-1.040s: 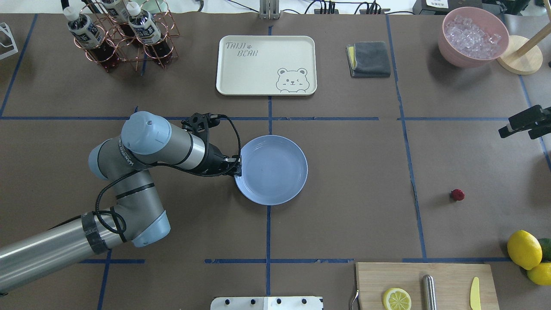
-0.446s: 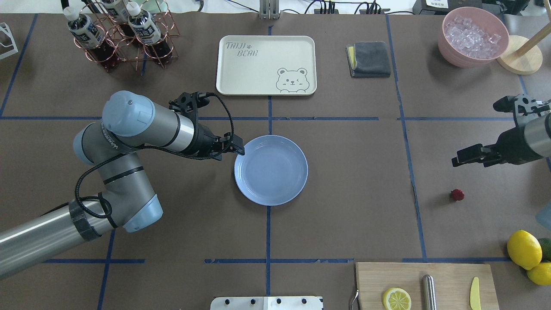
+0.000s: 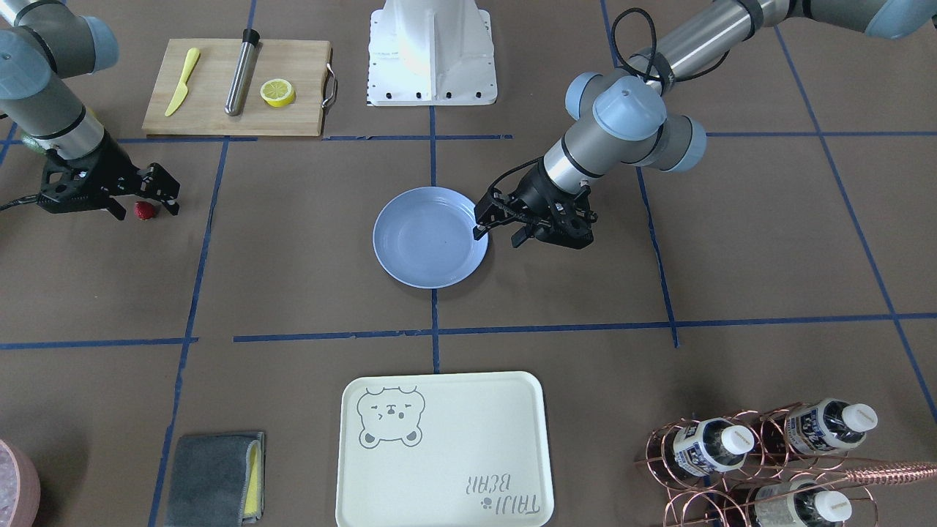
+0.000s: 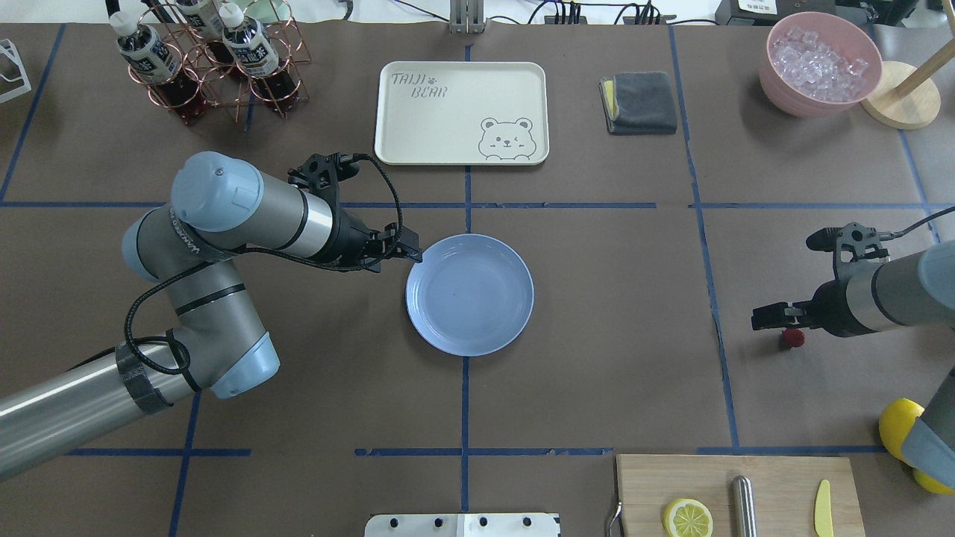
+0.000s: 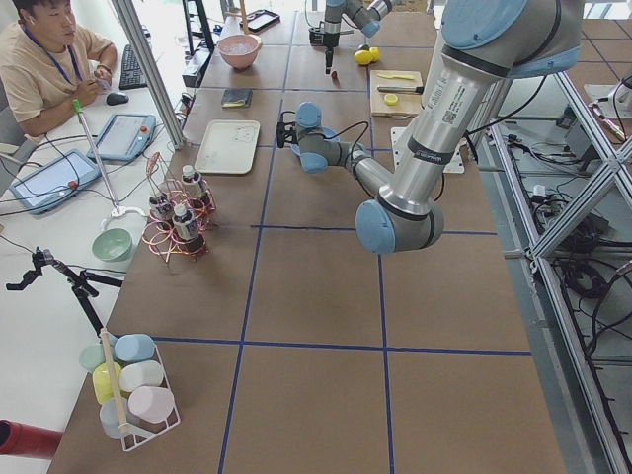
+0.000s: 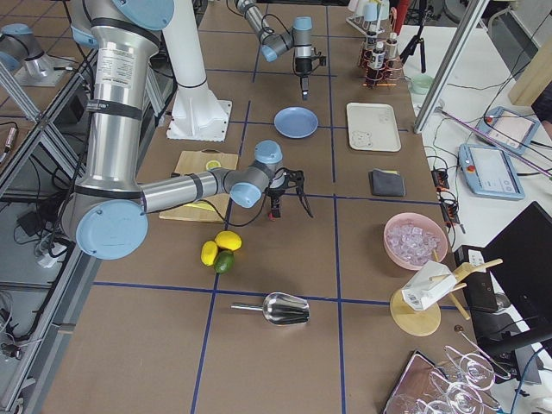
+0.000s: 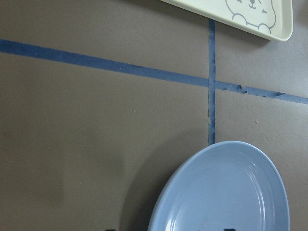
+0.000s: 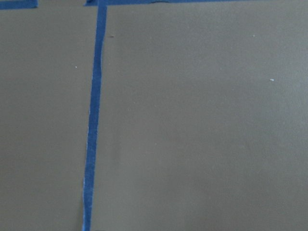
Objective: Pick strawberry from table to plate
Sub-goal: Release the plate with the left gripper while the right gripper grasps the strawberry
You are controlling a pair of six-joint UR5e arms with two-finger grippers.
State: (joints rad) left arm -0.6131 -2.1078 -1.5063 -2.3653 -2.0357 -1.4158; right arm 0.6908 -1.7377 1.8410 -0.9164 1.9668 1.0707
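Observation:
The strawberry (image 3: 145, 211), small and dark red, lies on the brown table (image 4: 612, 313) at the robot's right. My right gripper (image 3: 146, 212) is lowered over it, open, with one finger on each side and a gap to both. From overhead the berry (image 4: 792, 338) peeks out just below the right gripper (image 4: 783, 324). The light-blue plate (image 4: 470, 294) sits empty at the table's middle. My left gripper (image 4: 409, 256) hovers open at the plate's rim (image 3: 479, 241) on the robot's left side, holding nothing. The left wrist view shows the plate (image 7: 226, 192) below it.
A cream bear tray (image 4: 462, 112) lies beyond the plate. A cutting board (image 4: 783, 477) with a lemon half, metal rod and yellow knife sits at the near right, with lemons (image 4: 899, 421) beside it. Bottle rack (image 4: 209, 67), grey cloth (image 4: 639, 102) and ice bowl (image 4: 819, 63) line the far edge.
My right arm swung in from the table's right edge and came down over the strawberry. My left gripper drew back a little from the plate's rim toward the far left.

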